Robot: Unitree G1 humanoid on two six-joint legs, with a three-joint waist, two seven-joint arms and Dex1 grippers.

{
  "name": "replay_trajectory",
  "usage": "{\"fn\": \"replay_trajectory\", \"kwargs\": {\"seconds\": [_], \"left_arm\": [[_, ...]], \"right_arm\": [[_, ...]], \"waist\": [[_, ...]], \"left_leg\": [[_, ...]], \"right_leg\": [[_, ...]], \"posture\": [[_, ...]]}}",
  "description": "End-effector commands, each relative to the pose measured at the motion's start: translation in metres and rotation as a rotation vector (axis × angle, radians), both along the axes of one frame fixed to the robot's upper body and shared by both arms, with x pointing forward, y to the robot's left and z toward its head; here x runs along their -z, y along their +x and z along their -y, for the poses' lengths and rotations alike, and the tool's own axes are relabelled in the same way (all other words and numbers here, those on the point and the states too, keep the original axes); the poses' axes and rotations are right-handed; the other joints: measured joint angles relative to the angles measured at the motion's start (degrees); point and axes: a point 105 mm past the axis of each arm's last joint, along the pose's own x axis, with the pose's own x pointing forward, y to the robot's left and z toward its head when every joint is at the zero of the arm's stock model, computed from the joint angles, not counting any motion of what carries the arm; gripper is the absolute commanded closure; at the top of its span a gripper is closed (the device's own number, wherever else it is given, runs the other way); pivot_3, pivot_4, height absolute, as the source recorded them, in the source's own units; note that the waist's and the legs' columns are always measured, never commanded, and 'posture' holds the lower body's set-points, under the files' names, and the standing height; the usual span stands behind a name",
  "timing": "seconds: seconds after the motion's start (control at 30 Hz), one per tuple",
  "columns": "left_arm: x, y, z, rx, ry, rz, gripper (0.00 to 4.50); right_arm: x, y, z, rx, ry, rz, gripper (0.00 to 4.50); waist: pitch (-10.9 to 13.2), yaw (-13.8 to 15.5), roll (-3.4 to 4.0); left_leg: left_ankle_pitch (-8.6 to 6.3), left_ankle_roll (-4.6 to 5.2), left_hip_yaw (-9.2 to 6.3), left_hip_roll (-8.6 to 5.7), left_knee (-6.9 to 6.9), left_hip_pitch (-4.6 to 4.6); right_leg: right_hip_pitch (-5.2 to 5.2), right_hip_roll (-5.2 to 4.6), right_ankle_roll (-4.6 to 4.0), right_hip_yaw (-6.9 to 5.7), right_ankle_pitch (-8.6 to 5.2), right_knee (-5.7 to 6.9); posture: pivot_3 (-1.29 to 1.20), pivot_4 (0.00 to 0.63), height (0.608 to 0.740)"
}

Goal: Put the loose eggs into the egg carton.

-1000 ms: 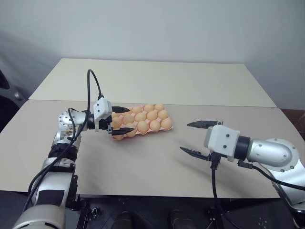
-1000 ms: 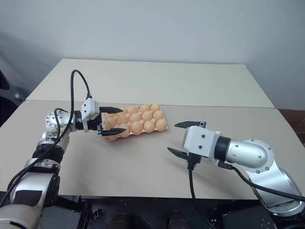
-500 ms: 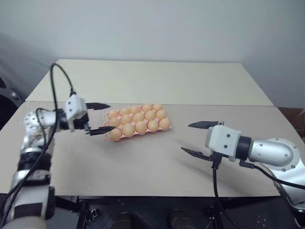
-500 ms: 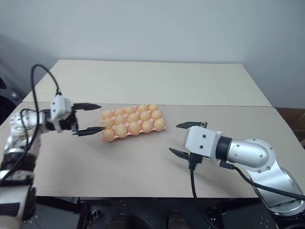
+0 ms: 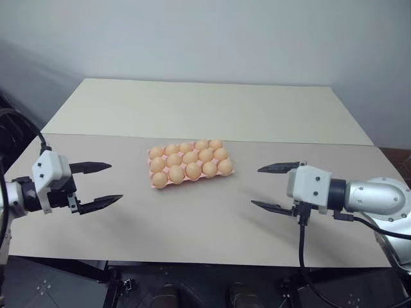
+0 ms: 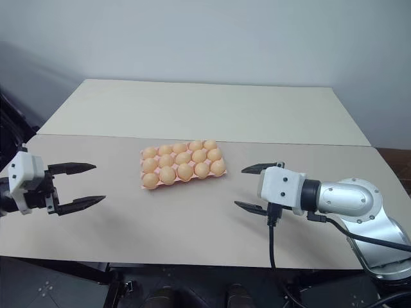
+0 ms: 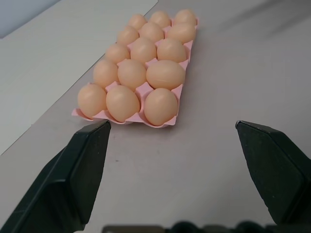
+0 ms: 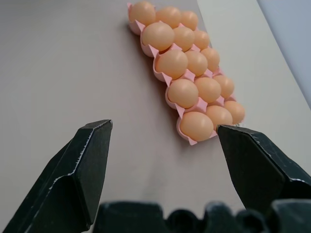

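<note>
egg carton (image 5: 191,163) midway between both grippers

My left gripper (image 5: 99,184) has two tapered black fingers on a boxy white housing. My right gripper (image 5: 278,187) matches it, backed by a black collar, a rounded silver forearm and a hanging black cable.

Pink moulded egg carton (image 6: 142,187) sits on the beige table (image 6: 192,109), every cup you can see filled with tan-orange oval eggs (image 6: 184,171). It's between the two black-fingered grippers, apart from both. The left gripper (image 6: 90,185) and the right gripper (image 6: 252,188) both have fingers spread, nothing held.
</note>
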Motion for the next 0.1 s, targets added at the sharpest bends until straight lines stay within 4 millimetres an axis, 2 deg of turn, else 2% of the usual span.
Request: {"fn": "replay_trajectory", "kwargs": {"seconds": [0.03,0.1], "left_arm": [[-0.0124,-0.0058,0.0021,0.002,0.008,0.060,0.03],[-0.0117,-0.0073,0.0021,-0.010,0.001,0.050,0.03]], "right_arm": [[-0.0116,-0.0035,0.0025,-0.021,-0.001,0.049,0.47],[-0.0124,-0.0018,0.0019,-0.023,0.002,0.050,0.47]], "waist": [[0.00,-0.02,0.00],[0.00,-0.02,0.00]], "left_leg": [[0.00,0.00,0.00,0.00,0.00,0.01],[0.00,0.00,0.01,0.00,0.00,0.02]], "right_leg": [[0.00,0.00,0.00,0.00,0.00,0.01],[0.01,0.00,0.00,0.00,0.00,0.00]], "posture": [[0.00,0.150,0.740],[0.00,0.150,0.740]]}}
